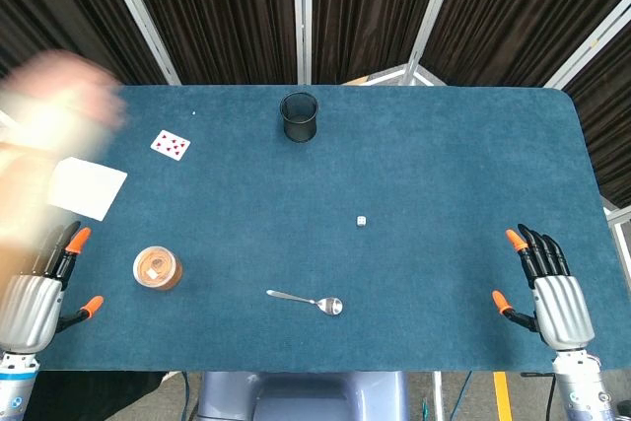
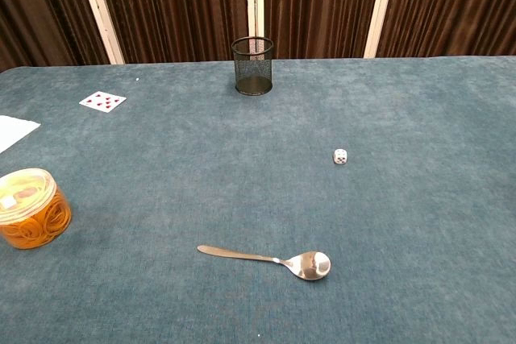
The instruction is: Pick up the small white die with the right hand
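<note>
The small white die lies on the blue table, right of centre. My right hand hovers near the front right corner of the table, fingers straight and apart, holding nothing, well to the right of the die. My left hand hovers at the front left edge, fingers also spread and empty. Neither hand shows in the chest view.
A black mesh cup stands at the back centre. A spoon lies near the front. An orange lidded tub, a playing card and a white sheet sit on the left. A blurred person's hand hovers at far left.
</note>
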